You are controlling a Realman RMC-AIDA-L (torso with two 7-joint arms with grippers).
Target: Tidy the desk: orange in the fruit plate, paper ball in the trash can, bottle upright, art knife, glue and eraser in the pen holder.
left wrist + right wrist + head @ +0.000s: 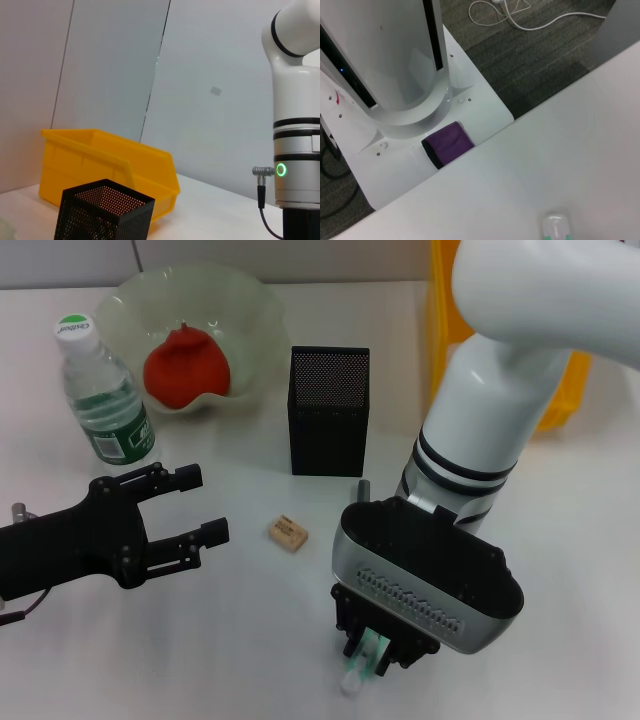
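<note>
My right gripper [372, 650] is low over the table's front edge, part open around a green and white glue stick [357, 672] whose white cap [556, 227] pokes out below it. A tan eraser [287, 533] lies flat on the table in front of the black mesh pen holder [329, 410] [105, 212]. To the eraser's left hovers my left gripper [205, 505], open and holding nothing. The bottle [100, 390] stands upright at the back left. The reddish orange [185, 365] rests in the pale green fruit plate [250, 310]. Art knife and paper ball are out of view.
A yellow bin [560, 390] [110, 165] stands at the back right, mostly behind my right arm [480, 440] [295, 125]. Past the table's front edge are the robot's base [420, 135] and the carpet floor.
</note>
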